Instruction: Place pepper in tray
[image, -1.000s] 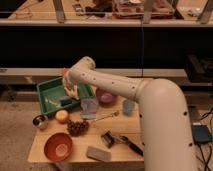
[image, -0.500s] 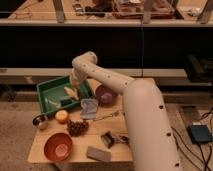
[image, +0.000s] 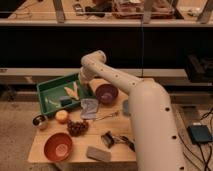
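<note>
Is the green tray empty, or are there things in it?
Not empty. Pale pieces and a dark block lie inside the tray. The gripper is at its far right corner.

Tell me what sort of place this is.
Probably a robotics lab or test room: a small wooden table crowded with props like the green tray, long shelving behind, and cables on the floor. The gripper sits at the tray's right edge.

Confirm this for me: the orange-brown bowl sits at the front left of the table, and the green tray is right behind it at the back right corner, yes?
Not quite. The orange-brown bowl is at the front left, but the green tray sits at the back left of the table, not the back right. The camera view shows this. The gripper is over the tray's right edge.
</note>
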